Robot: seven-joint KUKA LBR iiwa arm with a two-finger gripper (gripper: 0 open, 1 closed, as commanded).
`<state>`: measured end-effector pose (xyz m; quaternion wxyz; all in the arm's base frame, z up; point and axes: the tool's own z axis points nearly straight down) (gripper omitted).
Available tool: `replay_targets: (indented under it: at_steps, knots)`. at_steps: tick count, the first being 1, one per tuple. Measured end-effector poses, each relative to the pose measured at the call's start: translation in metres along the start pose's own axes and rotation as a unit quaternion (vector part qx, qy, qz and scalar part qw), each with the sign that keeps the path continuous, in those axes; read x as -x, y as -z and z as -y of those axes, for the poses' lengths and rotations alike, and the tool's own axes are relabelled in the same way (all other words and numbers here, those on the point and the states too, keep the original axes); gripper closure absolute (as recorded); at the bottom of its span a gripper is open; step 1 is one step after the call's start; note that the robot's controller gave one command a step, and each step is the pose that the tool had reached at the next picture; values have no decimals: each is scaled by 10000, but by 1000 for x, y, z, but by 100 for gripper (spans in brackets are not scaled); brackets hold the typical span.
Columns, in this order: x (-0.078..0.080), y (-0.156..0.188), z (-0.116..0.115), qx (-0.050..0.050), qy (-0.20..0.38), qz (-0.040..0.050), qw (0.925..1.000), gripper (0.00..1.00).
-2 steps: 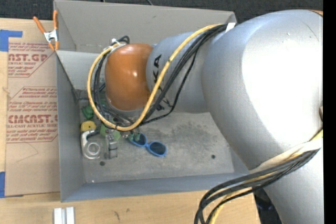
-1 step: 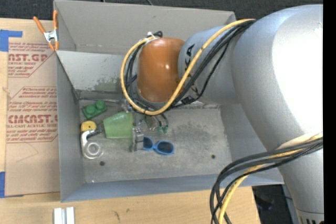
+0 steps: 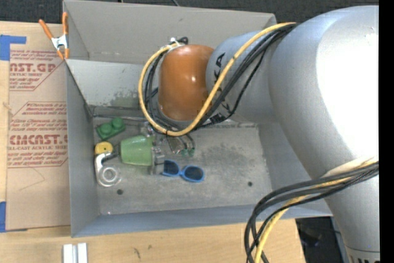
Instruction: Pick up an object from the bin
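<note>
green cup (image 3: 135, 151) just beside hand (image 3: 170, 146), bin's (image 3: 237, 160) left

Seeing gripper (image 3: 166, 148) down in left half of bin (image 3: 241, 163), right beside pale green cup (image 3: 135, 151) lying on its side. Blue sunglasses (image 3: 184, 173) just below. Further left: dark green piece (image 3: 109, 129), yellow piece (image 3: 103, 148), silver ring (image 3: 109, 175).

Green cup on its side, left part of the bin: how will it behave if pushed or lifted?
The green cup lies on its side, so a push would probably roll it. It looks like plastic, so it is likely light and stiff. Its smooth, rounded wall may slip in a grasp.
</note>
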<state>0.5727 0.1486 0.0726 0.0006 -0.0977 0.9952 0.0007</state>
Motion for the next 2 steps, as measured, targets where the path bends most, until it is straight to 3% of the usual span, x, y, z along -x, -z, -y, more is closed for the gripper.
replay_targets:
  at_steps: [1,2]
  knots:
    - [-1,110,-31,2,232,46,9997,100]
    - [-11,156,-45,0,700,30,9975,100]
